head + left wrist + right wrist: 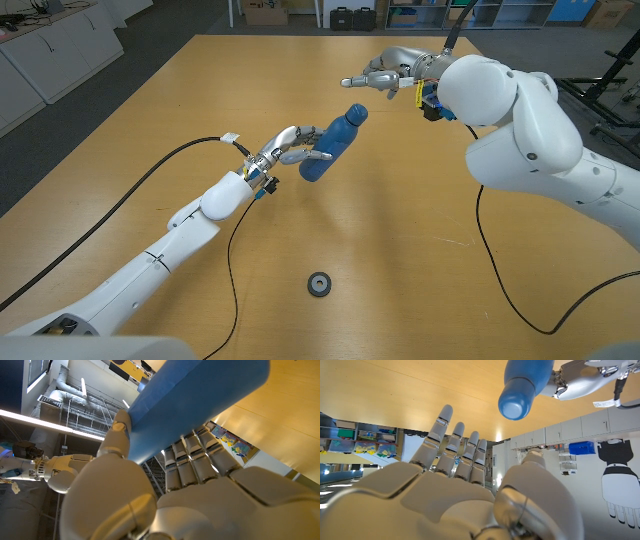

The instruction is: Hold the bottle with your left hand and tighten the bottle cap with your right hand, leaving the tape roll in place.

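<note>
A blue bottle with a blue cap is tilted above the table, cap end pointing toward the far right. My left hand grips its lower body; in the left wrist view the fingers and thumb wrap the blue bottle. My right hand hovers open beyond the cap, fingers spread, a short gap from it. In the right wrist view the right hand is spread with the cap facing it and the left hand behind.
A small dark tape roll lies on the wooden table near the front middle. Black cables trail across the table beside each arm. Cabinets and boxes stand beyond the far edge.
</note>
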`<act>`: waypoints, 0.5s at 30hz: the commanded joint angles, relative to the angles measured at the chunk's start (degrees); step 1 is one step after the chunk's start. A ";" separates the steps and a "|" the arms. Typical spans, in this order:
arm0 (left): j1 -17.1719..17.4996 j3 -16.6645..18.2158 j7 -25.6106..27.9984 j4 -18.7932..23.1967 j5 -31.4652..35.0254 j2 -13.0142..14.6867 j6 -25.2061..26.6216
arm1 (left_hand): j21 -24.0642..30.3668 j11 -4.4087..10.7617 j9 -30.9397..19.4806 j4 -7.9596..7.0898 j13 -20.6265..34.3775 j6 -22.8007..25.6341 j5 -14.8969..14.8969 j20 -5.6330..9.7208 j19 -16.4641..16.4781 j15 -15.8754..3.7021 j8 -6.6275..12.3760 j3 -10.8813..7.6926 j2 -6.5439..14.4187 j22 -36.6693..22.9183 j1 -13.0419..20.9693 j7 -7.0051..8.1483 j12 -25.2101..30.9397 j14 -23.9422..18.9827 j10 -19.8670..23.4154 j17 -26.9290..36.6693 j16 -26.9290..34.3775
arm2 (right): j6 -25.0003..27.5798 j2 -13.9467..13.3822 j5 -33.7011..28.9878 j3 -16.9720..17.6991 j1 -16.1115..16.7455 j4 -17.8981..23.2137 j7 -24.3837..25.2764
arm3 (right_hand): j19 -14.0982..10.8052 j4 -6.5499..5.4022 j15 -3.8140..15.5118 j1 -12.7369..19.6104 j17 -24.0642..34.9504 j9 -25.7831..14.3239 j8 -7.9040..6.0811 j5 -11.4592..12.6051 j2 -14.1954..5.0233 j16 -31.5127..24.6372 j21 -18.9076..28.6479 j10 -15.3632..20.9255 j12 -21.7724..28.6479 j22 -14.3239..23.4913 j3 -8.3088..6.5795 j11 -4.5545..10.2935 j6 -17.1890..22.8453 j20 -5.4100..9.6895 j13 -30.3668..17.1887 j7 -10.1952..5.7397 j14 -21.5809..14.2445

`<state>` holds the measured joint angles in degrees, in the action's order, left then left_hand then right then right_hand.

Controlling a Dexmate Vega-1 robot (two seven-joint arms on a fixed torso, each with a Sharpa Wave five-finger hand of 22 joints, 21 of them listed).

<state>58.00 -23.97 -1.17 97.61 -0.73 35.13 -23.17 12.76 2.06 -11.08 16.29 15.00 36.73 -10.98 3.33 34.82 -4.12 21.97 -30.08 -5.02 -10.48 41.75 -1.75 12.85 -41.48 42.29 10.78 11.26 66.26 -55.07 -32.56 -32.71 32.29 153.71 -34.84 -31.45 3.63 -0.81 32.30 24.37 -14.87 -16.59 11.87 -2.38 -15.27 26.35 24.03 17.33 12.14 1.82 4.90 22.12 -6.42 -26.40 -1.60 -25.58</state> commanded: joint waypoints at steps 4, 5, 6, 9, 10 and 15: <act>0.03 0.81 -1.43 -3.57 -4.58 -1.25 -4.13 | -0.07 3.95 -0.51 -6.13 0.22 7.20 -0.50 6.58 0.44 -9.09 0.74 -7.16 8.07 -0.12 5.60 6.08 0.37 -0.94 4.71 0.30 0.09 | -14.07 -3.34 24.98 18.83 10.84 -1.54 7.42 | 2.78 2.40 -0.04 3.76 -0.93 -0.14 1.08 1.22 0.22 1.60 -1.21 -2.17 -1.44 0.06 -1.03 0.97 -2.40 -1.61 1.10 -0.51 2.63; -0.01 0.83 -1.45 -3.60 -4.58 -1.27 -4.24 | -0.05 3.96 -0.51 -6.11 0.23 7.24 -0.50 6.61 0.49 -9.10 0.75 -7.19 8.09 -0.12 5.66 6.22 0.39 -0.97 4.76 0.30 0.10 | -14.19 -3.93 25.48 18.58 10.54 -1.45 7.93 | 2.86 2.67 -0.06 4.23 -1.04 -0.16 1.15 1.31 0.19 1.72 -1.25 -2.35 -1.57 0.05 -1.20 1.21 -2.53 -1.67 1.21 -0.70 2.79; -0.05 0.85 -1.44 -3.65 -4.58 -1.32 -4.39 | -0.06 4.00 -0.51 -6.08 0.24 7.22 -0.50 6.62 0.47 -9.09 0.74 -7.20 8.07 -0.12 5.70 6.17 0.38 -0.98 4.74 0.30 0.09 | -14.11 -4.50 25.88 18.18 10.14 -1.25 8.45 | 2.89 2.87 -0.04 4.60 -1.13 -0.17 1.18 1.38 0.15 1.79 -1.27 -2.55 -1.67 0.05 -1.35 1.47 -2.61 -1.69 1.29 -0.83 2.82; -0.14 0.85 -1.53 -3.89 -4.72 -1.47 -4.74 | -0.05 4.28 -0.51 -6.03 0.22 7.35 -0.51 6.70 0.52 -9.10 0.78 -7.24 8.05 -0.12 5.80 6.14 0.38 -0.99 4.80 0.29 0.08 | -13.75 -6.22 26.61 16.38 8.44 -0.65 9.78 | 3.09 3.46 -0.07 5.70 -1.36 -0.22 1.42 1.66 0.08 2.00 -1.37 -2.67 -1.82 0.04 -1.74 1.71 -3.14 -1.98 1.53 -1.40 3.04; -0.17 0.85 -1.56 -3.97 -4.75 -1.52 -4.82 | -0.05 4.11 -0.51 -6.04 0.22 7.35 -0.50 6.72 0.52 -9.04 0.78 -7.25 8.02 -0.12 5.81 6.08 0.39 -1.00 4.87 0.29 0.07 | -13.65 -6.71 26.84 15.70 7.78 -0.55 10.08 | 3.23 3.63 -0.07 6.03 -1.41 -0.23 1.45 1.76 0.06 2.06 -1.43 -2.69 -1.85 0.04 -1.86 1.96 -3.21 -2.01 1.61 -1.52 3.10; -0.29 0.83 -1.83 -4.38 -5.12 -1.74 -5.34 | -0.06 4.06 -0.51 -6.07 0.22 7.46 -0.51 6.76 0.51 -9.04 0.82 -7.29 8.09 -0.12 5.86 6.16 0.39 -1.14 4.90 0.33 0.14 | -12.49 -9.12 26.02 10.63 3.64 0.23 11.25 | 3.60 4.25 0.23 7.47 -1.74 -0.31 2.61 2.72 0.22 2.54 -1.63 -3.16 -2.21 0.01 -2.17 2.53 -5.98 -2.21 2.17 -3.42 3.74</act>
<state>58.00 -23.26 -2.42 94.31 -4.70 33.90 -26.89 12.76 2.06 -11.08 16.76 15.04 36.72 -11.25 3.34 34.83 -4.20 21.97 -30.55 -5.02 -10.49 41.75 -1.76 12.97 -41.97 42.30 10.78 11.26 54.40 -59.58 -10.02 -18.63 39.89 152.93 -26.95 -28.05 7.07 -0.60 38.56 22.66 -15.06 -14.74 13.72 -2.20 -13.26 25.10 20.89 15.46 11.97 -0.23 6.89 17.85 -8.51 -24.43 -4.12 -22.51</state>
